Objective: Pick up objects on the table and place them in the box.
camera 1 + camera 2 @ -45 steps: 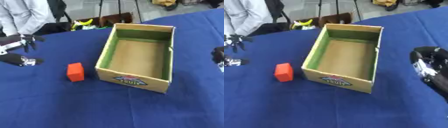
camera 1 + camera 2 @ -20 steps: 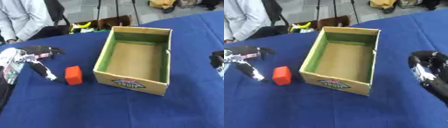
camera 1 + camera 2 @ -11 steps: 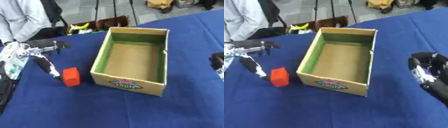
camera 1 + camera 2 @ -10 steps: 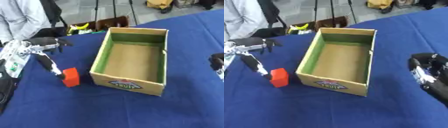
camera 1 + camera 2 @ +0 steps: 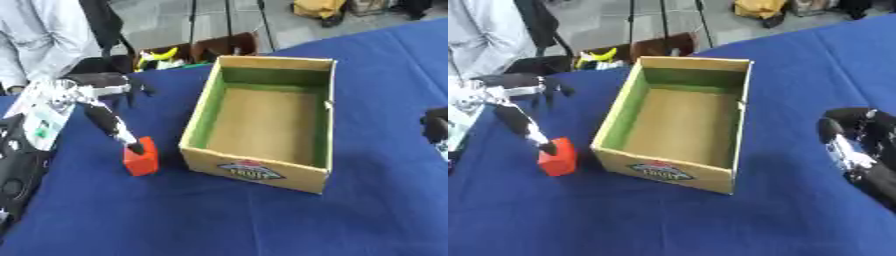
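Cardboard box [image 5: 262, 170], open-topped and empty, stands mid-table on the blue cloth [image 5: 219, 220], with the red block [image 5: 141, 158] just left of its near corner; closing the left hand [image 5: 83, 97] squarely round the block seems best, its spread fingers holding nothing, one fingertip [image 5: 135, 148] touching the block's top, while the right hand [image 5: 855, 145] rests idle at the right edge.

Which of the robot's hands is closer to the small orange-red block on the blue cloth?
The left hand: one fingertip reaches the small orange-red block. The right hand sits far off, beyond the cardboard box.
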You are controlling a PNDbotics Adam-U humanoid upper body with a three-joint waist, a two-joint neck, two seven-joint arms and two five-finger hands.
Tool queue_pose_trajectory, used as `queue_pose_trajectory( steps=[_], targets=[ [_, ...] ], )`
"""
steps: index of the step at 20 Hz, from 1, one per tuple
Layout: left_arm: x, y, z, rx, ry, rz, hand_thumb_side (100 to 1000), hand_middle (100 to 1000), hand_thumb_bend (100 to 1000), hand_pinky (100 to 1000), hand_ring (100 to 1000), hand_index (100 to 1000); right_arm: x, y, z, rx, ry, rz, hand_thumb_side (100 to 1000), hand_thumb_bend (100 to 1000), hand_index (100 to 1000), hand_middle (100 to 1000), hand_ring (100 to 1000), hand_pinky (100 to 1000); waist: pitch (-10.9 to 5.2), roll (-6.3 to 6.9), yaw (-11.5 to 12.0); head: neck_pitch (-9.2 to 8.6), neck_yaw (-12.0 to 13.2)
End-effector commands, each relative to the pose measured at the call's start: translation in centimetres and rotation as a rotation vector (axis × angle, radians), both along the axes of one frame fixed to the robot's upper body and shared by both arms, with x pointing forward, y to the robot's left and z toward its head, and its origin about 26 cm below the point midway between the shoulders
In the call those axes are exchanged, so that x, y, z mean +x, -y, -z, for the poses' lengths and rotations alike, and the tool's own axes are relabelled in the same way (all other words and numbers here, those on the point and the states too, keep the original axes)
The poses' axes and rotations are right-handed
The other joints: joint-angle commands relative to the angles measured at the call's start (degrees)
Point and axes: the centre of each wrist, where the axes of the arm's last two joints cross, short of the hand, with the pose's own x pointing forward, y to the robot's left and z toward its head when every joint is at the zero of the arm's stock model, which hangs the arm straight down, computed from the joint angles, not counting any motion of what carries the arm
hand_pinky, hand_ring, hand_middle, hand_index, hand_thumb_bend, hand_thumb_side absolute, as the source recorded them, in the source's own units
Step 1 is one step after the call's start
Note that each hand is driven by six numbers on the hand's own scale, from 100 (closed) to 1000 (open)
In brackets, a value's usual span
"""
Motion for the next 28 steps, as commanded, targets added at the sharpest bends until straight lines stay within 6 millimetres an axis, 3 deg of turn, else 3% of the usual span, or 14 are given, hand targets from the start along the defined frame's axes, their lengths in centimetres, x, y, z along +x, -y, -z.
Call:
queue_pose_trajectory(
  steps=[1, 5, 8, 14, 18, 23, 28],
  targets=[
    [-0.1, 0.3, -1.0, 0.06, 0.038, -0.009, 624, 827, 1000, 462, 576, 935, -0.2, -0.2, -0.8, -0.002, 0.029, -0.016, 476, 254, 709, 510, 795, 849, -1.02, -0.24, -0.1, -0.91, 0.3],
    [0.1, 0.6, -0.4, 0.07, 0.043, -0.016, 619, 816, 1000, 454, 550, 926, -0.2, -0.2, -0.9, -0.001, 0.03, -0.018, 476, 255, 709, 510, 795, 849, -0.94, -0.13, -0.2, -1.0, 0.2],
    [0.0, 0.6, -0.4, 0.083, 0.063, -0.035, 647, 793, 890, 412, 563, 887, -0.3, -0.2, -0.9, -0.003, 0.029, -0.018, 475, 255, 709, 509, 795, 849, -0.81, 0.03, -0.1, -0.92, 0.0],
    [0.1, 1.2, 0.0, 0.143, 0.128, -0.064, 646, 747, 803, 364, 566, 863, -0.2, -0.2, -0.9, -0.005, 0.031, -0.021, 475, 254, 709, 509, 795, 849, -0.61, 0.06, -0.1, -0.98, 0.1],
    [0.3, 1.3, 0.6, 0.156, 0.14, -0.067, 624, 747, 785, 286, 504, 849, -0.2, -0.2, -1.0, -0.004, 0.033, -0.022, 475, 254, 709, 509, 795, 849, -0.58, 0.04, -0.2, -1.09, 0.0],
    [0.6, 1.4, 1.6, 0.141, 0.113, -0.057, 589, 763, 810, 252, 479, 838, -0.3, -0.2, -1.0, -0.002, 0.033, -0.022, 475, 252, 709, 509, 795, 849, -0.59, 0.09, -0.1, -1.19, -0.1],
    [0.6, 1.5, 1.9, 0.118, 0.1, -0.047, 591, 637, 731, 215, 455, 790, -0.3, -0.2, -1.0, -0.003, 0.031, -0.02, 478, 256, 709, 508, 794, 849, -0.66, 0.15, -0.1, -1.29, -0.2]
  ],
)
